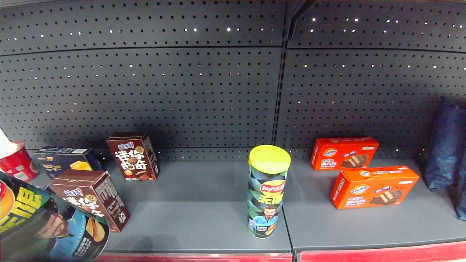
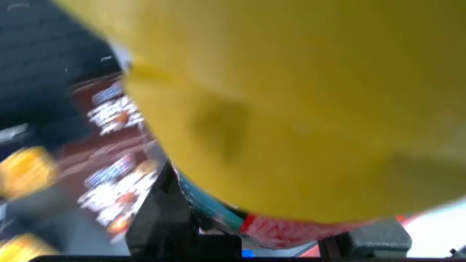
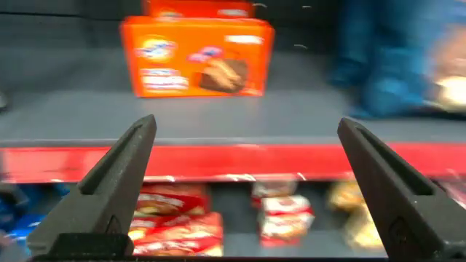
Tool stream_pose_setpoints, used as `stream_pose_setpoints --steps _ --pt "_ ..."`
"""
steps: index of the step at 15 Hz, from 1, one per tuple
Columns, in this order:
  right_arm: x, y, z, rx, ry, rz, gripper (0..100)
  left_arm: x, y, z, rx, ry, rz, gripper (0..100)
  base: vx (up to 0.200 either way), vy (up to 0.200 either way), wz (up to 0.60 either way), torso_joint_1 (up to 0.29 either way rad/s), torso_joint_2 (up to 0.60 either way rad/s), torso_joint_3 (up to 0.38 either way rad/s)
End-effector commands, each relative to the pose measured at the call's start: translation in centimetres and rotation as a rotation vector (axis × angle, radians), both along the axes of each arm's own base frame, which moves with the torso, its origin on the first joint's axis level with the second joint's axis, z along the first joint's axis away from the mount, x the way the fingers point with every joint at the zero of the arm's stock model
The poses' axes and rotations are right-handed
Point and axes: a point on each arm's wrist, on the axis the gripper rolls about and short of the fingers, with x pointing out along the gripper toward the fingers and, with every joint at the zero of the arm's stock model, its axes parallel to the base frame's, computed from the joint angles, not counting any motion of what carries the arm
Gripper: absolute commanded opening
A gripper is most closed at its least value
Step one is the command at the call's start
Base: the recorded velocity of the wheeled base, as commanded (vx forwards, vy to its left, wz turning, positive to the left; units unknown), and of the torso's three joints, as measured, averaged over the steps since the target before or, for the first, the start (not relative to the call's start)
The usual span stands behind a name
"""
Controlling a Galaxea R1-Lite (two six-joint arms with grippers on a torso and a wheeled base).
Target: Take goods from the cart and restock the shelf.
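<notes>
A green chip can (image 1: 43,225) with a yellow lid (image 2: 306,94) hangs tilted at the lower left in the head view, over the shelf's front edge. My left gripper (image 2: 266,229) is shut on it, with the can's body wedged between its black fingers (image 2: 164,222). A second chip can (image 1: 267,193) of the same kind stands upright at the middle front of the grey shelf (image 1: 204,203). My right gripper (image 3: 246,124) is open and holds nothing. It faces the shelf's red front edge (image 3: 240,160), with an orange box (image 3: 196,57) beyond it.
Two brown boxes (image 1: 133,156) (image 1: 93,200), a dark blue box (image 1: 65,160) and a red cup (image 1: 16,162) sit at the left. Two orange boxes (image 1: 373,187) (image 1: 344,153) and a blue bag (image 1: 446,145) sit at the right. Red packets (image 3: 175,225) lie on the shelf below.
</notes>
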Motion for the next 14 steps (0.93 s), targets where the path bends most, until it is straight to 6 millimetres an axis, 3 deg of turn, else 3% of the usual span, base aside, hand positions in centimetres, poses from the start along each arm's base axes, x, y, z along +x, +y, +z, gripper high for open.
stream_pose_setpoints --steps 1,4,9,14 --pt "0.0 0.0 0.0 -0.001 0.005 0.000 100 -0.1 0.0 0.6 0.002 -0.026 0.003 0 0.000 0.000 0.00 0.000 0.00 0.000" --pt "0.0 0.0 0.0 -0.001 0.005 0.000 100 0.8 0.0 0.6 0.078 -0.031 -0.004 0 0.000 0.000 0.00 0.000 0.00 0.000" --pt "0.0 0.0 0.0 -0.006 0.007 0.008 100 4.6 -0.7 2.1 0.083 0.039 -0.129 0 0.000 0.000 0.00 0.000 0.00 0.000" --pt "0.0 0.1 0.0 -0.010 0.005 0.055 100 11.1 -4.1 2.2 0.058 0.129 -0.336 0 0.000 0.000 0.00 0.000 0.00 0.000"
